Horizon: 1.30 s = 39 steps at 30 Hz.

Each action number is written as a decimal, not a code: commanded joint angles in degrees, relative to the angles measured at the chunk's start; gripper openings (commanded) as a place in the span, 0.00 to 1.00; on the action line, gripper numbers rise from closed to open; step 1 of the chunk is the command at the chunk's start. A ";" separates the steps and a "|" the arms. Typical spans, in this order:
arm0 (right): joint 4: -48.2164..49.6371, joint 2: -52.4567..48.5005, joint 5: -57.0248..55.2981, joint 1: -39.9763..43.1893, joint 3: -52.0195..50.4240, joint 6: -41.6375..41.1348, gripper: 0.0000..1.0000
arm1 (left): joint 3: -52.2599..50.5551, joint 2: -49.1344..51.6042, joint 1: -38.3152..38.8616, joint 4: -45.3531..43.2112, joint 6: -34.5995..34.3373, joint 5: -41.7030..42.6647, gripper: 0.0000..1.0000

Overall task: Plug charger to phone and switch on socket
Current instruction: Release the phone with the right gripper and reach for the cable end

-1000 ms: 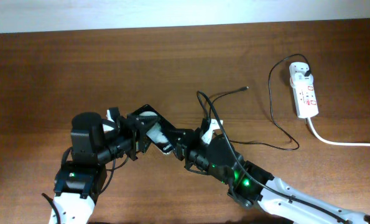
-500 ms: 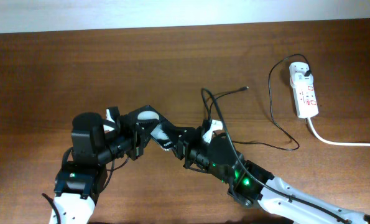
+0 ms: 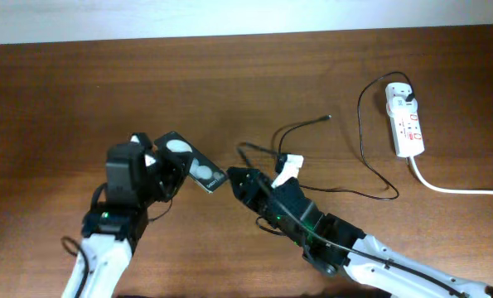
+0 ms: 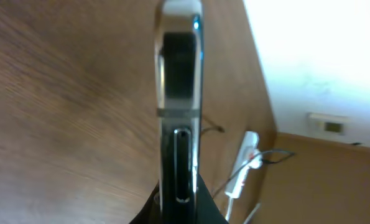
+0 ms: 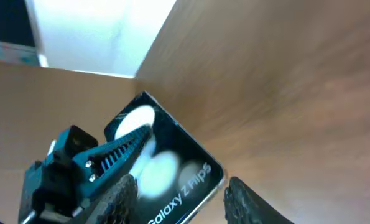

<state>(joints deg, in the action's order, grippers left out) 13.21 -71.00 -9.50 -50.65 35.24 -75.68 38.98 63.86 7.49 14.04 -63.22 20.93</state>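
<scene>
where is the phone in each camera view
Overhead: the phone lies left of centre, face up, at an angle.
Left wrist: the phone is edge-on, a vertical strip at centre.
Right wrist: the phone is at lower centre, face and lettering showing.
Shared landmark: the socket, far right in overhead, lower right in left wrist; right wrist does not show it.
</scene>
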 commanded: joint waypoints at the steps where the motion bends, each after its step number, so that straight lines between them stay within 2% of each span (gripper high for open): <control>1: -3.85 0.22 -3.19 4.28 0.46 15.74 0.50 | 0.20 8.46 -0.13 -5.66 2.91 7.23 0.00; 3: -8.66 0.48 -2.86 7.50 0.70 16.11 0.53 | 0.63 13.33 -0.15 -8.00 2.91 11.78 0.00; 4: -11.89 0.57 -1.29 9.68 1.53 18.84 0.53 | 1.16 16.17 -0.15 -8.02 2.91 14.78 0.00; 8: -35.95 -0.02 -0.17 20.70 14.03 25.73 0.53 | 1.49 19.67 -0.13 -11.47 2.91 29.03 0.00; 12: -47.76 -6.62 -0.17 30.60 24.33 32.24 0.53 | 1.49 19.65 -0.13 -11.85 2.93 33.46 0.00; 18: -48.43 -27.17 -0.22 34.67 37.00 36.48 0.54 | 1.49 19.65 -0.13 -11.82 2.97 33.16 0.00; 22: -49.94 -41.13 -0.50 34.64 49.11 36.33 0.54 | 1.49 19.65 -0.13 -11.78 3.37 33.16 0.00; 25: -49.88 -50.34 -4.68 34.56 55.19 35.56 0.54 | 1.46 19.65 -0.11 -10.01 3.39 33.14 0.00; 31: -49.44 -53.31 -8.13 34.51 55.82 28.41 0.52 | 1.46 19.67 -0.13 -9.29 5.07 33.05 0.00; 34: -49.92 -55.74 -6.12 34.51 55.82 26.86 0.42 | 1.46 19.67 -0.13 -9.27 5.07 32.65 0.00; 38: -50.84 -56.76 -5.16 34.51 55.82 26.01 0.38 | 1.46 19.67 -0.13 -9.27 5.05 32.68 0.00; 39: -50.97 -56.76 -5.18 34.56 55.82 25.66 0.34 | 1.46 19.67 -0.13 -9.27 5.05 32.65 0.00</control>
<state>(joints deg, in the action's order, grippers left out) -37.23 -126.08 -15.18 -16.27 90.43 -48.29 39.13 83.64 7.49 4.95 -59.33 52.29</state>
